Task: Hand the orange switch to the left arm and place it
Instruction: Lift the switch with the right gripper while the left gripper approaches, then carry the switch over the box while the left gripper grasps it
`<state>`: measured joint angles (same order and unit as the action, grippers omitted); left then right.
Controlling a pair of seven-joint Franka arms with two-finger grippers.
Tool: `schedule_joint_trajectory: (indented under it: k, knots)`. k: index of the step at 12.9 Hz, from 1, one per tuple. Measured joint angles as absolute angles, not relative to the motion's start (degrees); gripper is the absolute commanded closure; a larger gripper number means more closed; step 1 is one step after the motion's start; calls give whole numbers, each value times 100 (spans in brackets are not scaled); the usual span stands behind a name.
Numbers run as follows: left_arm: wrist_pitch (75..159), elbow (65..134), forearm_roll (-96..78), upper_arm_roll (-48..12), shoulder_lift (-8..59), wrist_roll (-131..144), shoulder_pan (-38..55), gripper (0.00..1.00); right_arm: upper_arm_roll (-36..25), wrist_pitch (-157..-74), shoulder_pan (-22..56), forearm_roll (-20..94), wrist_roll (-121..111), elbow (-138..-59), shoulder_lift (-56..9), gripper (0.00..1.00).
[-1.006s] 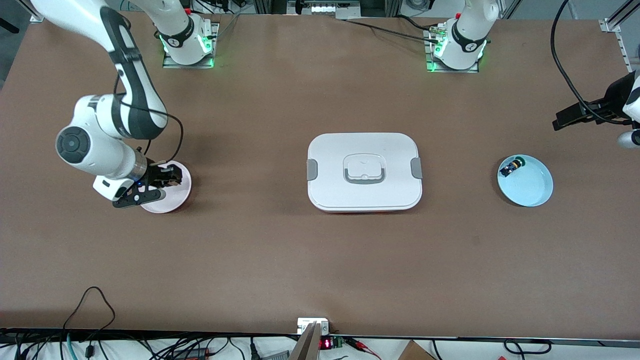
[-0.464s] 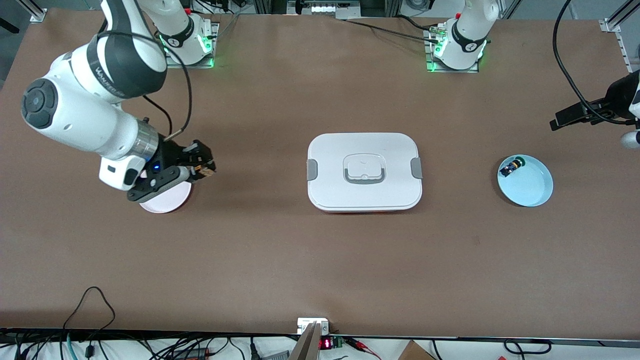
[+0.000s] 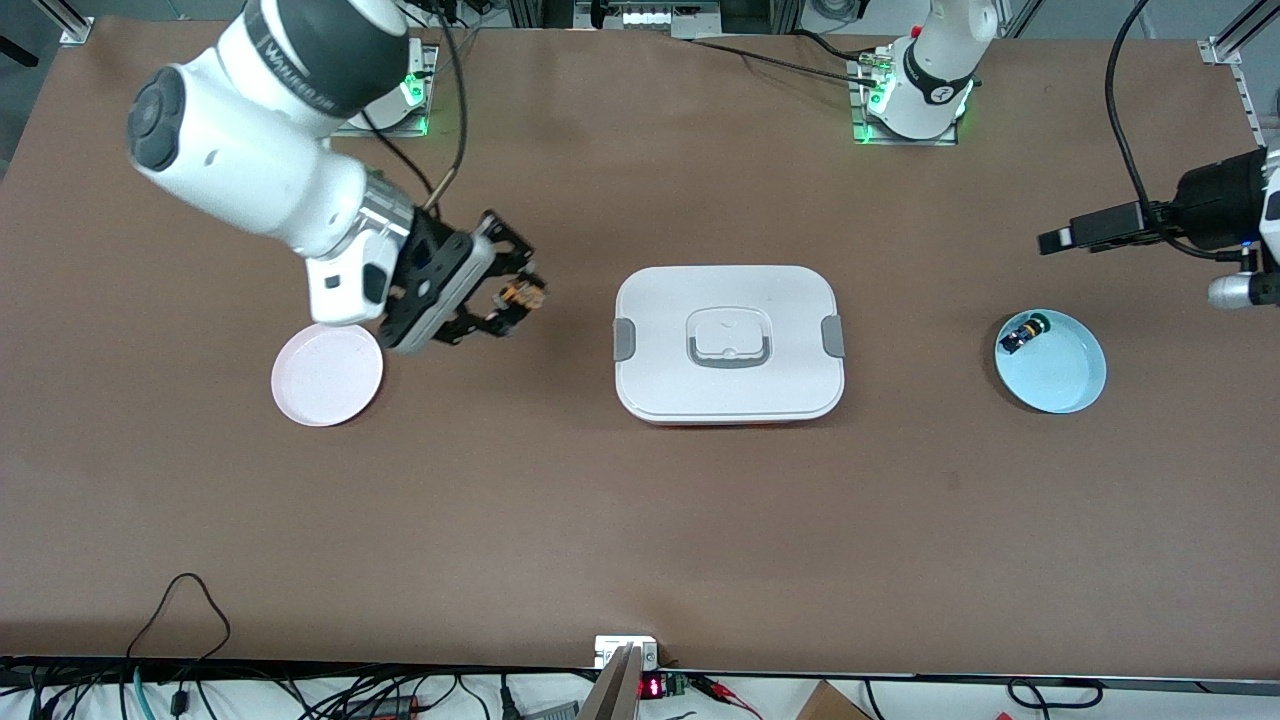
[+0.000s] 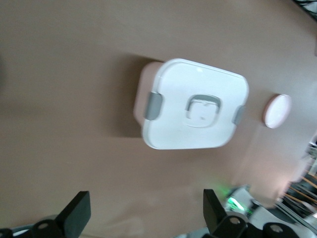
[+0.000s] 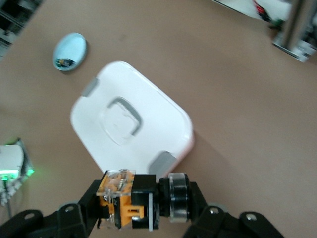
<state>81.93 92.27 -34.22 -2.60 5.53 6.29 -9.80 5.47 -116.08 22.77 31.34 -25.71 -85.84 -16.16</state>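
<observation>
The right tool (image 3: 505,300) is hanging in the air over the bare desk (image 3: 560,520), between the pink plate (image 3: 327,375) and the box (image 3: 729,343), and it is clamping the orange switch (image 3: 520,295) tight between its fingers. In the right wrist view the orange switch (image 5: 130,199) is sitting crosswise in the right tool (image 5: 143,210), its orange face and clear cap showing on one side and a ribbed black knob on the other. The box (image 5: 131,131) is lying ahead of it on the desk, lid on, grey clasps at both short sides, handle recessed in the middle.

The pink plate is resting on the desk toward the right arm's end, beside the tool and a little nearer the front camera. Toward the left arm's end the blue plate (image 3: 1051,361) is carrying a small blue-and-yellow part with a green cap (image 3: 1025,333) at its rim.

The left tool (image 3: 1075,238) is moving inward through the air from the desk's edge at that end, above the blue plate's region. In the left wrist view its fingers (image 4: 75,216) are standing wide apart, gripping nothing, with the box (image 4: 193,104) lying on the desk in its sight.
</observation>
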Motion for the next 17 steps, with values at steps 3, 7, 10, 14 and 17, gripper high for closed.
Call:
schedule_joint_trajectory:
  k: [3,7,10,14,17]
  knots:
    - [8253,9653,-5058,-311,753,632,-959,0,566,-11961,2509,4147,-3637,-8598,-1661,98]
    - [8877,10464,-7134,-514,933,631,-740,0,568,-12043,2577,6227,-5847,-8618,-1870,98]
    - [9500,10727,-8117,-1022,952,629,-664,0,569,-12068,2647,7517,-7146,-8618,-1975,98]
    - [10209,10835,-8898,-1686,940,631,-648,0,570,-12065,2721,8565,-8645,-8626,-2281,98]
    - [11286,10872,-9246,-2351,814,631,-583,0,571,-12078,2889,8987,-9165,-8628,-2470,98]
